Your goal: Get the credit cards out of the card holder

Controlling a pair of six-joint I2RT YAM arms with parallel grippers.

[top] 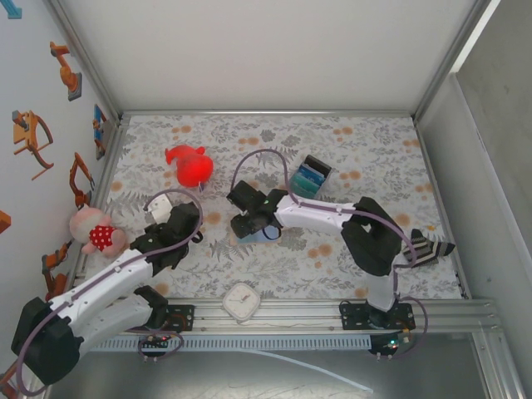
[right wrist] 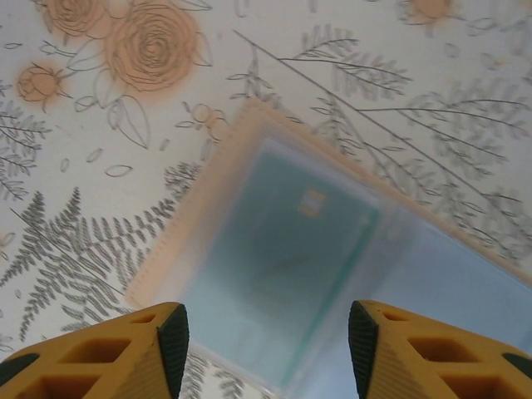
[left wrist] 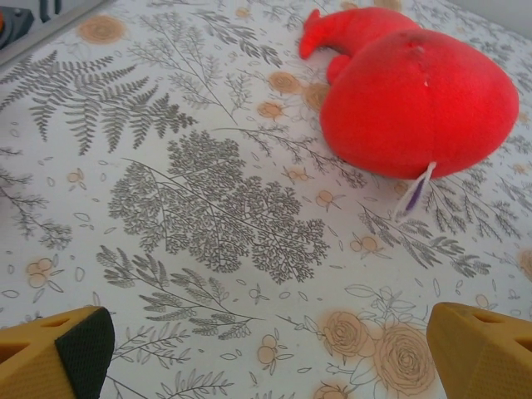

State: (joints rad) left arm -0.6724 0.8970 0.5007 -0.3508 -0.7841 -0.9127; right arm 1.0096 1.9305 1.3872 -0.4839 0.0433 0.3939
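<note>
My white-shelled left arm and right arm have black joints, each trailing a thin purple cable. My left pincer and right pincer carry mustard-yellow hollow-celled fingers with black pads.

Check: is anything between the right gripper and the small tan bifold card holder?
Nothing visible is. The right gripper hangs, jaws apart, directly over the open tan bifold card holder, with a flat teal credit card showing inside.

One white clock is counted. Left of it, one red plush toy and one pink plush toy are seen. Beyond it are counted one card holder, one teal card inside, and one blue-and-teal block. To its right is one striped object.
</note>
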